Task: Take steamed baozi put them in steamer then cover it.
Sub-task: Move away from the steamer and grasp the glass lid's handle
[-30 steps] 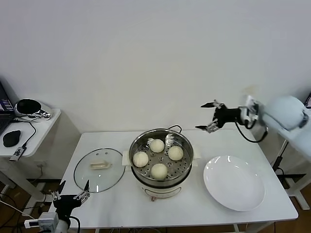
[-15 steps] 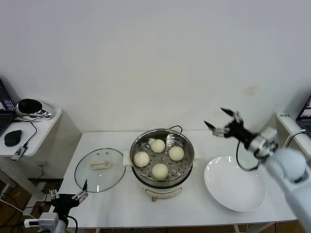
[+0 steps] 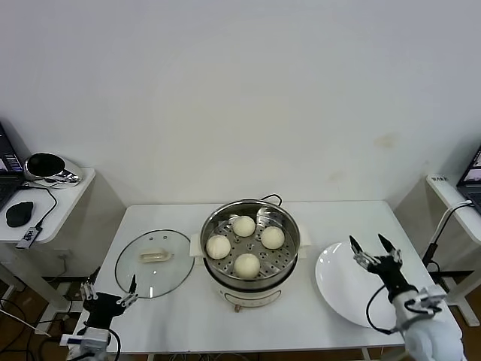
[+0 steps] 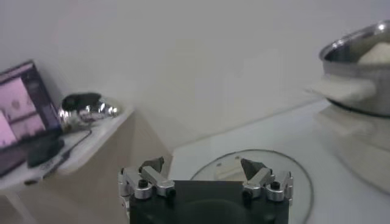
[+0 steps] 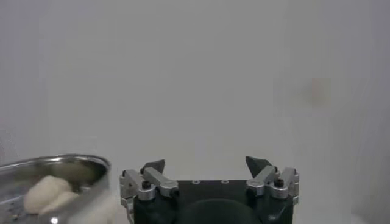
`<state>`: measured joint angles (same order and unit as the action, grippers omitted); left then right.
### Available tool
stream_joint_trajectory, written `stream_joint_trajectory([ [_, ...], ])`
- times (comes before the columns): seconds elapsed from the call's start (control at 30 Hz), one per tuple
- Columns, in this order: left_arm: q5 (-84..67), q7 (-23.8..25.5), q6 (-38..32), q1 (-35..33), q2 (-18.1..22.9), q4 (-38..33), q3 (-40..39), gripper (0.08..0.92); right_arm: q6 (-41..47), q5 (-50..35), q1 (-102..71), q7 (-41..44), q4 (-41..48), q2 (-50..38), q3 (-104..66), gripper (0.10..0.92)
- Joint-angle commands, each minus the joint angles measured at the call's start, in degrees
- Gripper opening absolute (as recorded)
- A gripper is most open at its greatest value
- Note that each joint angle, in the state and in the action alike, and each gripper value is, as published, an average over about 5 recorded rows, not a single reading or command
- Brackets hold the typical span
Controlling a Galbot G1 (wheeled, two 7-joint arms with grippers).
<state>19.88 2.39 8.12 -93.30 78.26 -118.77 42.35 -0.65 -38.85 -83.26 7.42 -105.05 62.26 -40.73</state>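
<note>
All 4 baozi [image 3: 245, 244] are sat in the steamer [image 3: 249, 252], centre of the head view, so the loading part looks done imo. The white plate [image 3: 362, 284] at lower right has been left bare.

What's changed: the right gripper [image 3: 376, 252] has been pulled back. A sec ago it was up high at the right, level w/ the wall behind the pot; half a sec ago it was partway down; now it's been dropped low over the far edge of the plate, lower right of frame. Jaws are spread wide, nothing held. In the right wrist view the gripper [image 5: 207, 165] is seen w/ tips apart and only blank wall between them, the pot rim off at lower left.

Left gripper [image 3: 109, 289] is parked at the bottom left, just below the lid [image 3: 155, 262], also released and empty. It's barely been shifted over that sec. In its wrist view the gripper [image 4: 203, 165] is pointed at the lid, which lies flat on the table [image 3: 301, 331] left of the pot.

So what's left is prob just the cover, not yet picked up. Left arm is the closer one for that, the lid handle [image 3: 155, 256] being the obvious grab spot.
</note>
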Motion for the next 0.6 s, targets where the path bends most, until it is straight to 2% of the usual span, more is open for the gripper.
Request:
stream_joint_trajectory([
  [0.03, 45.2, -20.2, -8.4, 5.1, -4.1, 11.0, -8.4, 0.823, -2.2, 1.6, -5.7, -1.6, -0.4, 7.1, -4.5, 0.823],
  [0.1, 52.4, -23.9, -7.9, 7.2, -4.6, 14.4, -10.4, 0.823, -2.0, 2.0, -5.7, -1.6, -0.9, 7.4, -4.5, 0.823],
  [0.13, 54.6, -23.7, -6.7, 8.3, -5.0, 15.8, -11.4, 0.823, -1.9, 2.2, -5.8, -1.5, -1.3, 7.5, -4.6, 0.823],
  [0.23, 56.1, -21.2, -2.2, 11.1, -6.6, 19.0, -14.0, 0.823, -1.4, 2.7, -6.2, -1.2, -2.3, 7.7, -4.6, 0.823],
  [0.43, 56.4, -16.7, -4.9, 15.5, -7.6, 25.6, -14.1, 0.823, -1.3, 3.4, -6.8, -0.1, -2.8, 8.4, -5.5, 0.823],
  [0.6, 56.2, -13.7, -2.0, 16.9, -8.0, 27.1, -14.7, 0.823, -1.2, 3.9, -6.5, 0.1, -2.6, 9.3, -5.6, 0.823],
])
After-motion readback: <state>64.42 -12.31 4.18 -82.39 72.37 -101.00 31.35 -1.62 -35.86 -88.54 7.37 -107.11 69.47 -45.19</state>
